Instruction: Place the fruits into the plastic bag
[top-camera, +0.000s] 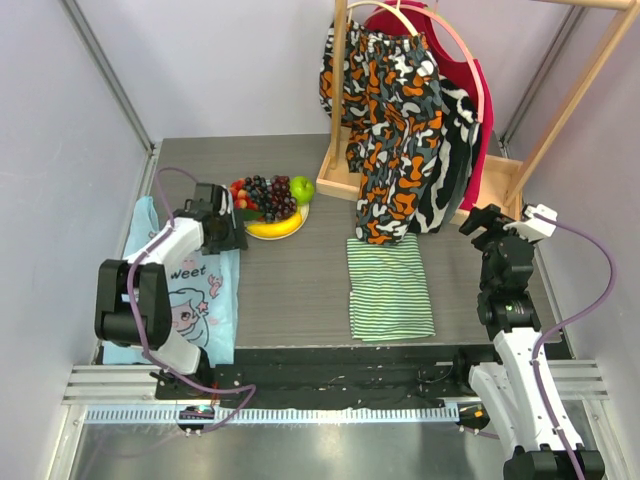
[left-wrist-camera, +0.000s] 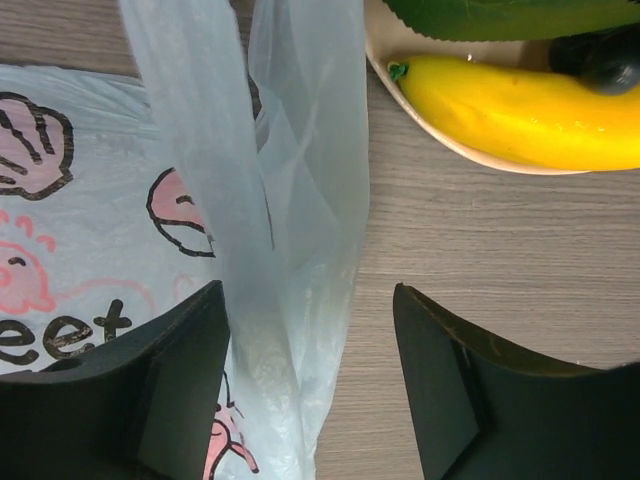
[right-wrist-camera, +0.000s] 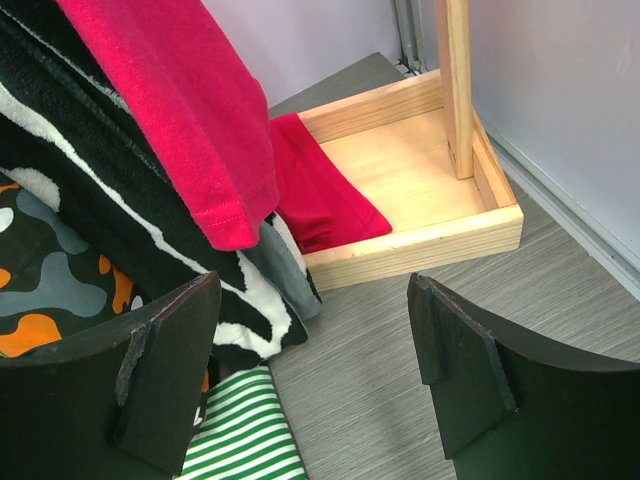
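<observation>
Left arm: I have the left end effector (left-wrist-camera: 308, 290) low over the right-hand edge of the plastic bag (top-camera: 190, 290), which lies flat on the desk (top-camera: 300, 290) at the left side, cartoon print and lettering facing up. From the left wrist camera, its fingers stand well apart. A translucent handle loop (left-wrist-camera: 200, 150) of the bag runs up between them. The plastic lies against the left finger (left-wrist-camera: 170, 390); the right finger (left-wrist-camera: 450, 400) is clear of it, with bare desk beside it. I read this as open, nothing clamped.

Fruits: all on the pale plate (left-wrist-camera: 385, 35), just beyond and to the right of the left end effector, none in the bag. The banana (left-wrist-camera: 520, 105) lies along the plate's near rim. The dark grapes (top-camera: 268, 193) sit in the middle, the green apple (top-camera: 302, 188) at the right, and the red strawberries (top-camera: 240, 190) at the left.

Right arm: the right end effector (right-wrist-camera: 312, 285) is raised at the right side of the desk with its fingers spread wide and nothing between them. It faces the wooden rack's base tray (right-wrist-camera: 420, 200) and the hanging clothes: a red garment (right-wrist-camera: 180, 100) and a camouflage-print one (top-camera: 390, 130). The green-and-white striped cloth (top-camera: 390, 288) lies folded on the desk, between the two arms.
</observation>
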